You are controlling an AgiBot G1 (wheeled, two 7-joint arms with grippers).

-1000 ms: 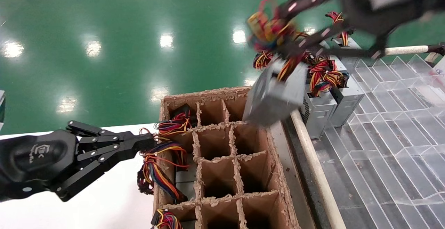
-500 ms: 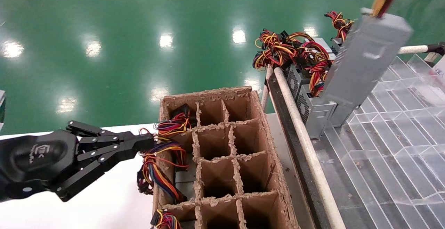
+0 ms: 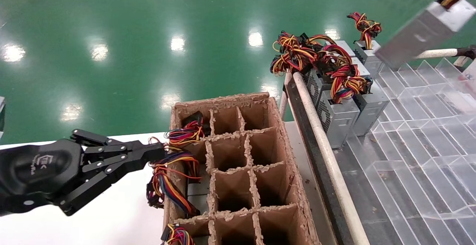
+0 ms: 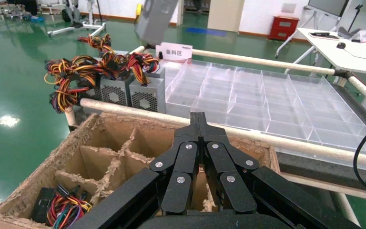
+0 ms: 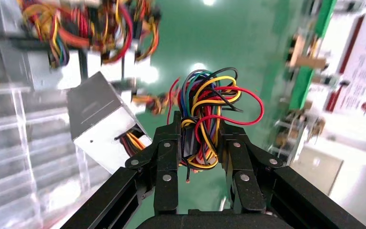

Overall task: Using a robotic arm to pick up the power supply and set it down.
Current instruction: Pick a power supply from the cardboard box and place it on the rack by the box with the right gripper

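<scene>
The power supply [image 3: 424,29], a grey metal box, hangs tilted in the air at the far right, over the clear tray. Its wires run up out of the head view. In the right wrist view my right gripper [image 5: 199,123] is shut on its wire bundle [image 5: 209,100], and the box [image 5: 100,124] dangles beside the fingers. The same power supply [image 4: 156,19] shows high up in the left wrist view. My left gripper [image 3: 160,151] is shut and empty at the left edge of the cardboard box; its tip [image 4: 198,118] points across the box.
A brown cardboard grid box [image 3: 282,155] stands at centre, with wired power supplies [image 3: 174,178] in its left cells. A clear divided tray [image 3: 409,144] behind a padded rail [image 3: 327,152] stands beside several upright power supplies [image 3: 336,115]. A white table [image 3: 111,219] lies under the left arm.
The power supply has swung from above the cardboard box up and to the right, over the clear tray. The right arm has left the head view. The left arm has not moved.
</scene>
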